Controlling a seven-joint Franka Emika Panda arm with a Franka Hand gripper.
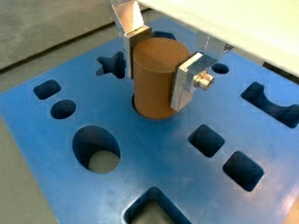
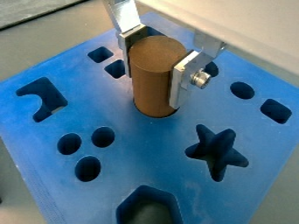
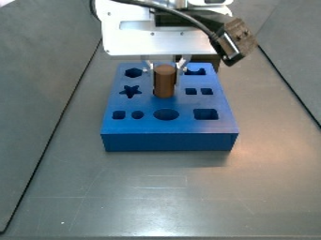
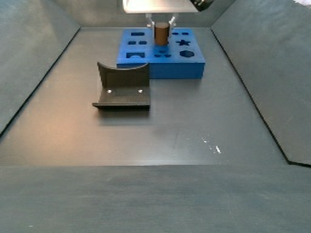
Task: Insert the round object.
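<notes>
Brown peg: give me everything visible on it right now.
The brown peg is a plain, smooth, wood-like cylinder with a flat top, standing upright. Its lower end is at a round hole near the middle of the blue block, slightly off it and not yet in. The tool is shut on it, with silver fingers pressed against opposite sides. Both side views show it upright under the tool.
</notes>
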